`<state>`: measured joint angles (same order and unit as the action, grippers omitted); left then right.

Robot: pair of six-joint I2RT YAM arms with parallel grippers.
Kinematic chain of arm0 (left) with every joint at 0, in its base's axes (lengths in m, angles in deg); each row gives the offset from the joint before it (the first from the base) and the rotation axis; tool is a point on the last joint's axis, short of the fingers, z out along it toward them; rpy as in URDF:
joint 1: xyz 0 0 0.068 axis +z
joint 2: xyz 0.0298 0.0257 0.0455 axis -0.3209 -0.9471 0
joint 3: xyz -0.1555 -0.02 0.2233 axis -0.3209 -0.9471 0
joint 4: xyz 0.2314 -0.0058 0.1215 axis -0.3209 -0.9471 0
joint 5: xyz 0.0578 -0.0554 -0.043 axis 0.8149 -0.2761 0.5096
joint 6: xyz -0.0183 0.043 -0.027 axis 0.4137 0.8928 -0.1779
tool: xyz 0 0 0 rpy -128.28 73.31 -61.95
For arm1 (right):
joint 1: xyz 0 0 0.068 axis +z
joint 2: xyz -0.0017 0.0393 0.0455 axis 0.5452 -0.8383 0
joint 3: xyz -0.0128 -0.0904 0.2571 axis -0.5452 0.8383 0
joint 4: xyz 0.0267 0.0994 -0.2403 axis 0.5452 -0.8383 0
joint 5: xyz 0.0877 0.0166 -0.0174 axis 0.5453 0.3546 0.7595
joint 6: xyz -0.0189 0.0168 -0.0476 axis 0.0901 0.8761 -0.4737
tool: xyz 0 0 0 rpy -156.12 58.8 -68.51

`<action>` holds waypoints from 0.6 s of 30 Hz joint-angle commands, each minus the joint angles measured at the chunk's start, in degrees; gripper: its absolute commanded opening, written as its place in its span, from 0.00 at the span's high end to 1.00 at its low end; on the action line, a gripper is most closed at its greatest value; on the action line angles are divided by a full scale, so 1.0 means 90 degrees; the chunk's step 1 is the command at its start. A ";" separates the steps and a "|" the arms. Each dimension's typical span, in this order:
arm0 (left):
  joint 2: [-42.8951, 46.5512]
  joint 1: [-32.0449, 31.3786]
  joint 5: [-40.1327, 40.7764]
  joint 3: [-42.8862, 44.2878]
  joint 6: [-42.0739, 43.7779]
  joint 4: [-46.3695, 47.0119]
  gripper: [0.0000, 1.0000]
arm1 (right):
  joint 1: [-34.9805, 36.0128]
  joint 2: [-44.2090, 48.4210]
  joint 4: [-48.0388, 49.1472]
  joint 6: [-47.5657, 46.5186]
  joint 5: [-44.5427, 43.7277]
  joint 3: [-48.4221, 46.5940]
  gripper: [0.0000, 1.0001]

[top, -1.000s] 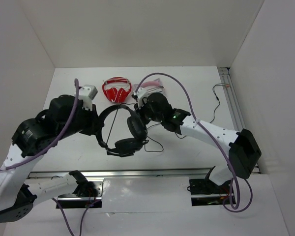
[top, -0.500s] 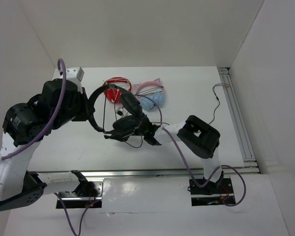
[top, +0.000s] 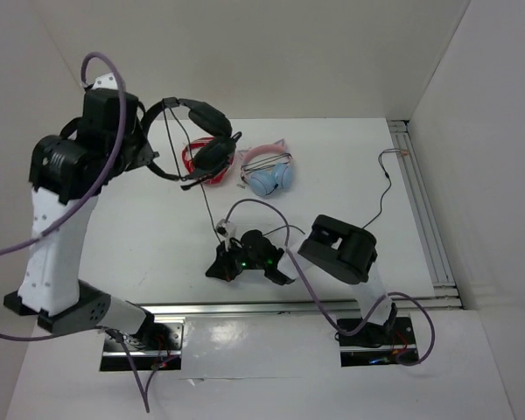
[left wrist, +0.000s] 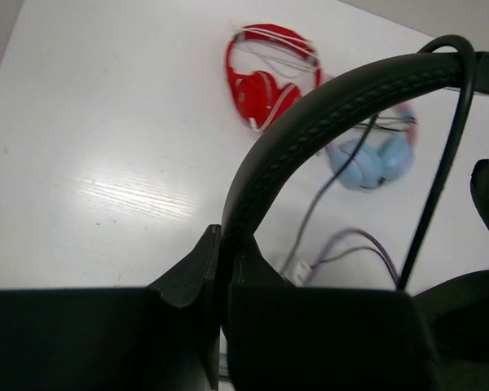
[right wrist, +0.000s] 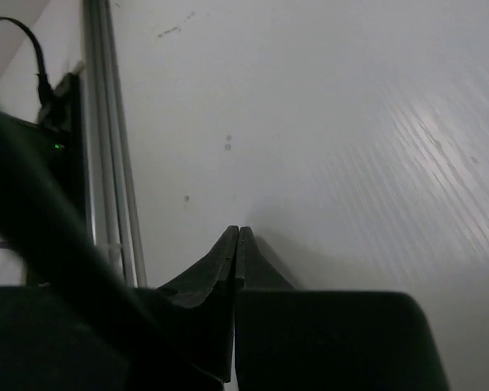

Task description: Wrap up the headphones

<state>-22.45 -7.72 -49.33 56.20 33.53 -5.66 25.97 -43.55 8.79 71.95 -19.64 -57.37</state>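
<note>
Enclosure: 3 plain white walls [top: 245,52] around a white table [top: 131,236], with faint scuff marks and glare in the wrist views.

- Far left: left arm raised high. Left gripper [left wrist: 222,248] pinched tight on the padded headband of the headphones [top: 201,114], which hang in the air above the table's back left, earcups to the right.
- Beneath them on the table: red-and-white headset [left wrist: 265,77].
- Thin black cable [top: 206,197] drops from the earcups toward the near edge.
- Right gripper [right wrist: 238,244] low at the surface near the metal rail [top: 245,308], fingers pressed together. Cannot tell if it pinches the cable.
- Right of centre: light-blue and pink headset [top: 267,171], flat on the table.
- Far right: second rail [top: 420,201] along the table edge.
</note>
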 commanded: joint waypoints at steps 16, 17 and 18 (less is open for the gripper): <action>-0.0737 0.1669 0.1249 -0.3295 -0.0739 0.1824 1.00 | 0.3277 0.4609 -0.5004 -0.0574 -0.4626 -0.0489 1.00; -0.0824 0.1552 0.1415 -0.3568 -0.0846 0.1766 1.00 | 0.3278 0.4717 -0.5211 -0.0643 -0.4703 -0.0655 1.00; -0.0892 0.1483 0.1523 -0.3677 -0.0847 0.1708 1.00 | 0.3346 0.4911 -0.5648 -0.0866 -0.4868 -0.0986 1.00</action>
<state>-32.09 7.58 -40.79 24.69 28.99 5.34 54.91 -4.04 -30.88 67.61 -57.08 -59.90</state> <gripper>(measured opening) 0.117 0.007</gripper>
